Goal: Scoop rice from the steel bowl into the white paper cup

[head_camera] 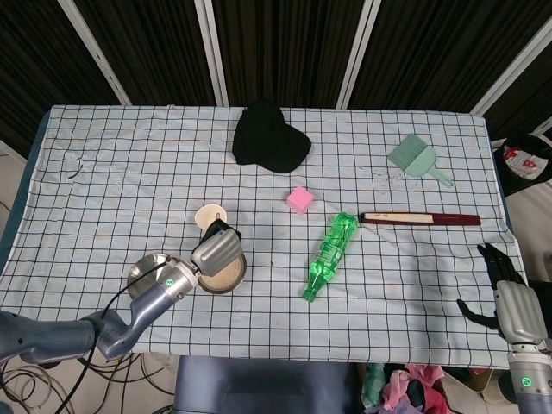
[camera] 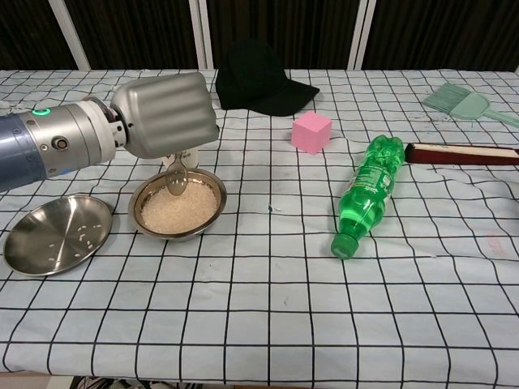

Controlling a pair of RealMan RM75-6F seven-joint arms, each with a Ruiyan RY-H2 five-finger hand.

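Observation:
The steel bowl [camera: 212, 212] [head_camera: 237, 278] of rice sits left of centre on the checked cloth. My left hand [camera: 166, 113] [head_camera: 215, 251] hovers over it, gripping a metal spoon [camera: 176, 179] whose tip points down at the rice surface. The white paper cup [head_camera: 210, 216] stands just behind the bowl; in the chest view the hand covers almost all of it. My right hand [head_camera: 509, 302] hangs off the table's right edge with its fingers apart and nothing in it.
A flat steel plate [camera: 55, 233] with a few rice grains lies left of the bowl. A green bottle [camera: 365, 193] lies on its side mid-table, with a pink cube [camera: 311, 132], black cap [camera: 258, 78], green brush [camera: 461, 103] and a dark red stick [camera: 470, 154] further back.

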